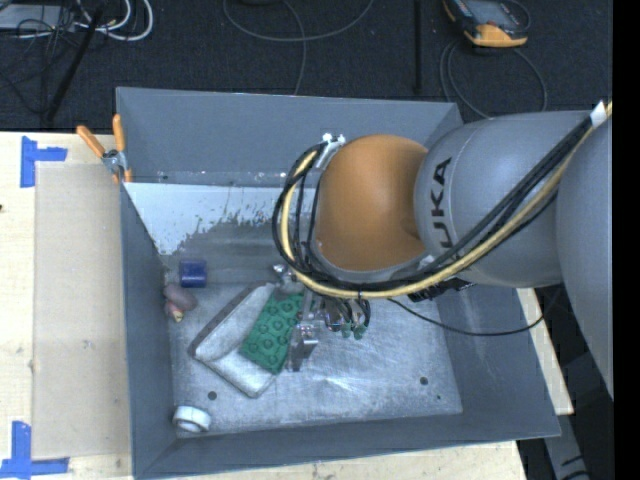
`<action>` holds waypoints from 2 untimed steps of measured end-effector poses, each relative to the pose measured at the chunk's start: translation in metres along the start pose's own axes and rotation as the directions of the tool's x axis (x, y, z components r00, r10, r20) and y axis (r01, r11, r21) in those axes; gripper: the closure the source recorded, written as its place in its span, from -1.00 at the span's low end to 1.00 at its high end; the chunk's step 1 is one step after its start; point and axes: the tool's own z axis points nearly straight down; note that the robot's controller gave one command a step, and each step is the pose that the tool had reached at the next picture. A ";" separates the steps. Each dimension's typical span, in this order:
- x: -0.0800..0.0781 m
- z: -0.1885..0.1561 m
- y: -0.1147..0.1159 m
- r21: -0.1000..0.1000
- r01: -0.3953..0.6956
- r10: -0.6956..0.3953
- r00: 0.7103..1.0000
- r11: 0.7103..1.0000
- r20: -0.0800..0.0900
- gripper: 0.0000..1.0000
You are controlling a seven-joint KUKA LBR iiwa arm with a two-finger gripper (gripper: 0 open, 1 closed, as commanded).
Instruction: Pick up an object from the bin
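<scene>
Camera view puts the gripper [305, 340] low in the middle of the bin [140, 268], right at the right-hand edge of a green studded building plate [270, 330]. Whether it is released or clenched on anything, I cannot tell; the orange wrist cover [370, 203] hides too much. That green plate lies on top of a flat pale grey pad [232, 356], just left of the gripper.

My read for you: the plate is light, stiff plastic with smooth edges, so it may skate off the pad if nudged. Take it across its narrow width, by the long edges, rather than pressing down on the studs.

Further left, a small blue block [192, 273] and a pinkish bit [177, 303] sit near the left wall. A white cap [190, 419] rests in the near left corner.
</scene>
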 end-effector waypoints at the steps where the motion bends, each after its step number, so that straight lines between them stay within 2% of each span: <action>1: -0.009 0.047 0.002 -0.011 -0.198 0.199 0.980 0.980 0.022 -1.00; 2: -0.014 0.053 0.005 -0.009 -0.184 0.184 0.983 0.983 0.023 -1.00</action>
